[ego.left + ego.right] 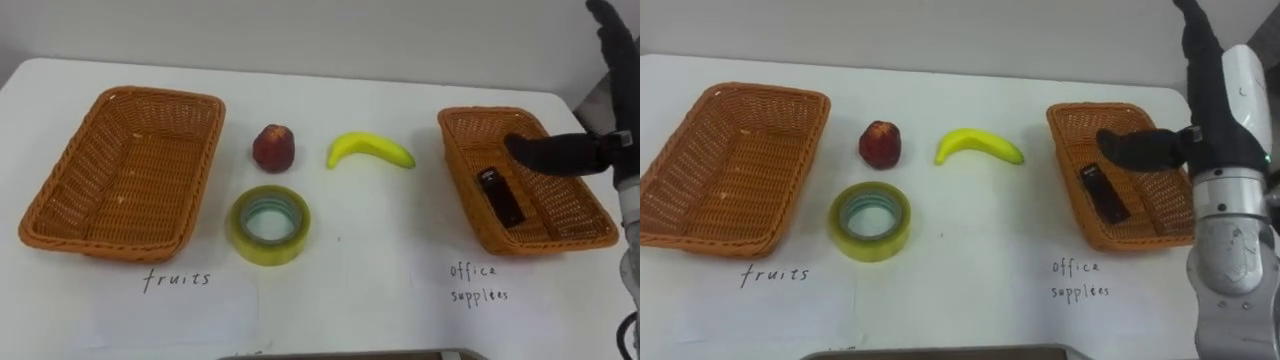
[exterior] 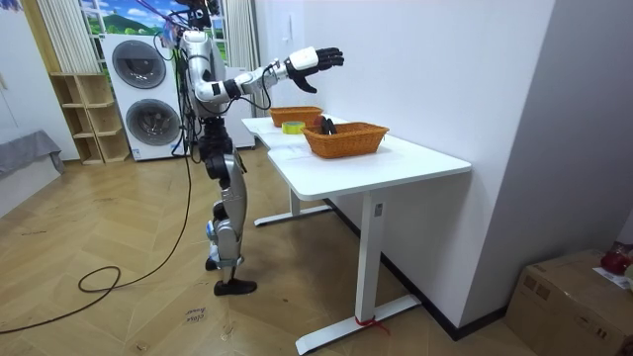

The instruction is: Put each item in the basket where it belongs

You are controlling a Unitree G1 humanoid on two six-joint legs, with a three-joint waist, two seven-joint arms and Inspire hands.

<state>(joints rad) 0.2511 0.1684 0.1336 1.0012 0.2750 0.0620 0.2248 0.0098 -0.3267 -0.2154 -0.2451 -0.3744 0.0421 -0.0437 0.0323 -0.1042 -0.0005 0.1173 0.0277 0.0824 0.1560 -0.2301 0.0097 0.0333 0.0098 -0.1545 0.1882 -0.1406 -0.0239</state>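
1. Right hand (image 1: 1230, 110) hangs above the orange-brown woven wicker basket (image 1: 1065, 170) at 3 o'clock on the white table (image 1: 970, 290). Fingers straight & spread, thumb out over the basket, clear of its rim.
2. Inside that basket, by its 9 o'clock wall, lies a small dark rectangular item (image 1: 1105, 192).
3. At the table's 9 o'clock sits a second woven wicker basket (image 1: 735, 165), same colour.
4. Btwn the baskets: dark red apple (image 1: 880, 143), w/ the yellow curved banana (image 1: 978, 146) at its 3 o'clock, apart.
5. At the apple's 6 o'clock, near it, a yellowish roll of tape (image 1: 870, 220) lies flat.
6. Room view: robot stands upright at the table's long edge, right arm stretched fwd at shoulder height.
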